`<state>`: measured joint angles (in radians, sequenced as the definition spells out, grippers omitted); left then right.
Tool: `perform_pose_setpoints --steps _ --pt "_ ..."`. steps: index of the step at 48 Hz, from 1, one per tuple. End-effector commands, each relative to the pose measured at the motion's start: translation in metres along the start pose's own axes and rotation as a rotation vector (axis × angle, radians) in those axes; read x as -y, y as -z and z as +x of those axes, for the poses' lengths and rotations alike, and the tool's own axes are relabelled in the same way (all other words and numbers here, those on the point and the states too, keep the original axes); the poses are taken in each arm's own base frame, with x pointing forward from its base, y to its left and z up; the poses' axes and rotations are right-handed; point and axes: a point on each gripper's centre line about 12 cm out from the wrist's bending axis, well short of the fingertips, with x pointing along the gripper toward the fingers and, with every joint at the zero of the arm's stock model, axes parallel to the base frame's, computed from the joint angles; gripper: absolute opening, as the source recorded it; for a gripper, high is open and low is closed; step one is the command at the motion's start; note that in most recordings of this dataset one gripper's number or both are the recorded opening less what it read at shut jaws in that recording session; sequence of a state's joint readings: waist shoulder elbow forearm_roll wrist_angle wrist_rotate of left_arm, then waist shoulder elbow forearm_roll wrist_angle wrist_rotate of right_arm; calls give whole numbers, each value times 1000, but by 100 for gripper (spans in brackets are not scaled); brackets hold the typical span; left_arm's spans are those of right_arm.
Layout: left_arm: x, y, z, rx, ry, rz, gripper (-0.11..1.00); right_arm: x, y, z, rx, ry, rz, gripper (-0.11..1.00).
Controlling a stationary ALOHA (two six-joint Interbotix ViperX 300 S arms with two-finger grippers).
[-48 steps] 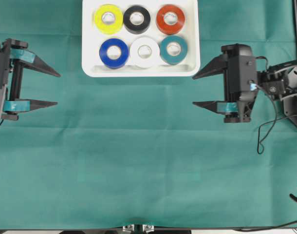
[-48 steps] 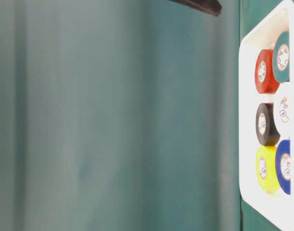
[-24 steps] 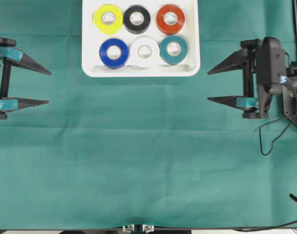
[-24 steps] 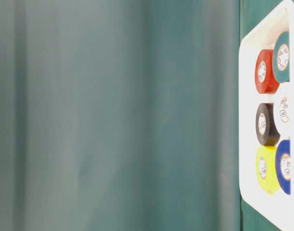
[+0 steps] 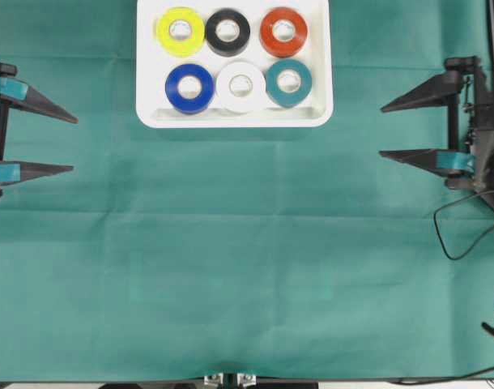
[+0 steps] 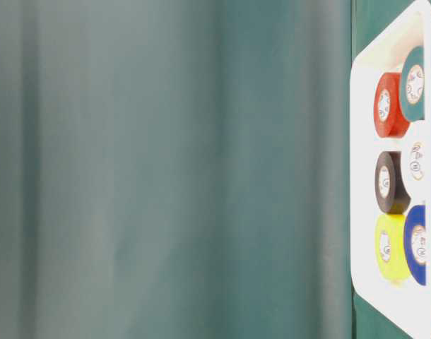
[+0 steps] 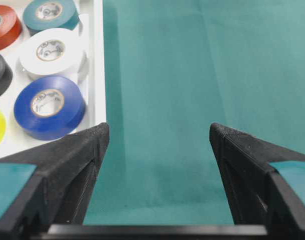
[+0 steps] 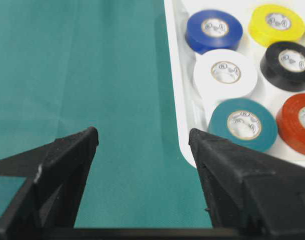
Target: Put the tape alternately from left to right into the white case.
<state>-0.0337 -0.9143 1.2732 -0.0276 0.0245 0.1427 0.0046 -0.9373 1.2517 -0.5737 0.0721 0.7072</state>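
1. Six rolls of tape lie flat in the white case (image 5: 312,113), two rows of three, smooth glossy rings w/ pale cores.
2. Far row in the overhead view, left to right: yellow roll (image 5: 180,31), black roll (image 5: 227,32), red-orange roll (image 5: 283,31).
3. Near row: blue roll (image 5: 189,87), white roll (image 5: 241,86), teal roll (image 5: 289,82); neighbours look to be touching, though the gaps are too fine to be sure.
4. Case is shallow white plastic, rectangular, rounded corners, raised rim, at the far middle of the table (image 5: 247,259).
5. Table is covered w/ a matte green cloth showing faint fold creases.
6. Left end effector (image 5: 69,144) released, black pointed fingers spread wide, empty, at the left edge, well apart from the case.
7. Right end effector (image 5: 385,130) likewise released and empty, at the right edge; a black cable (image 5: 453,235) loops beside it.
8. Nothing stands between either end effector and the case.
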Motion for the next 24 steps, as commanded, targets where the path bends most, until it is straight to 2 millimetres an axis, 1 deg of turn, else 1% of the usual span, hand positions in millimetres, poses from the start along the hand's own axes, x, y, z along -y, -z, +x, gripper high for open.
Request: perform_pose_setpoints --steps 1,10,24 --pt "0 -4 -1 21 -3 -3 88 0 -3 -8 46 -5 6 81" --pt "-1 -1 -4 28 -8 -3 88 3 4 -16 73 -2 9 81" --pt "-2 -2 -7 43 -12 -6 88 4 10 -18 70 -1 10 81"
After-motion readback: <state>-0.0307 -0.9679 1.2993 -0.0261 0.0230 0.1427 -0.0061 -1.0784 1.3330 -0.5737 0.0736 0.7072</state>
